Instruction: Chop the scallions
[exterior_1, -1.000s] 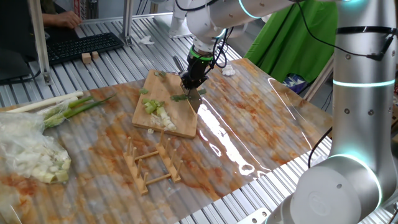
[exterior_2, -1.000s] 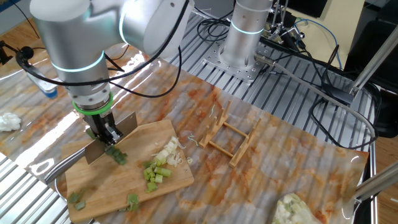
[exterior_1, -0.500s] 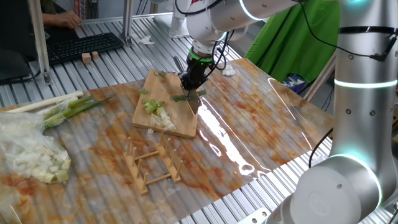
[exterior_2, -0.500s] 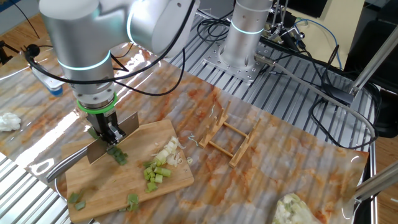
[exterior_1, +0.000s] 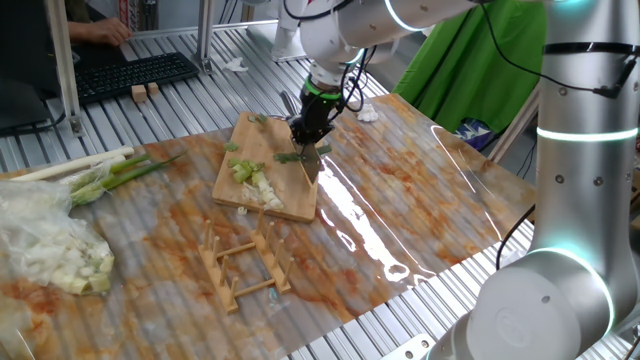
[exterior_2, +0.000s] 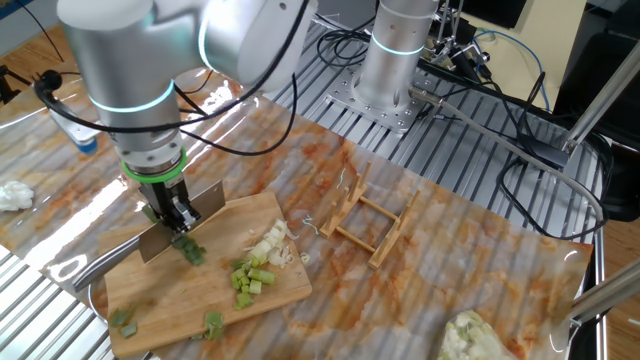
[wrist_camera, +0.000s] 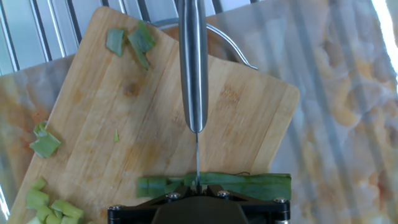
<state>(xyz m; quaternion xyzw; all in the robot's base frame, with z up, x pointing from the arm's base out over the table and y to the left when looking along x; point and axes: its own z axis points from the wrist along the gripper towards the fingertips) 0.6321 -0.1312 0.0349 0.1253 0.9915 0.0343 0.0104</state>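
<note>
My gripper is shut on a steel knife and stands over the wooden cutting board. The blade sits across a long green scallion piece near the board's edge. The knife's handle sticks out past the board. Chopped white and pale-green scallion bits lie in a small pile on the board, and a few green bits lie at its corners. The fingertips show at the bottom of the hand view.
A bundle of whole stalks and a pale heap under clear plastic lie at the table's left. A wooden rack stands beside the board. A keyboard is at the back, and a white wad lies behind the board.
The hand with the knife has wavered slightly sideways over the green piece. The board, the bits and the rest have not moved.
</note>
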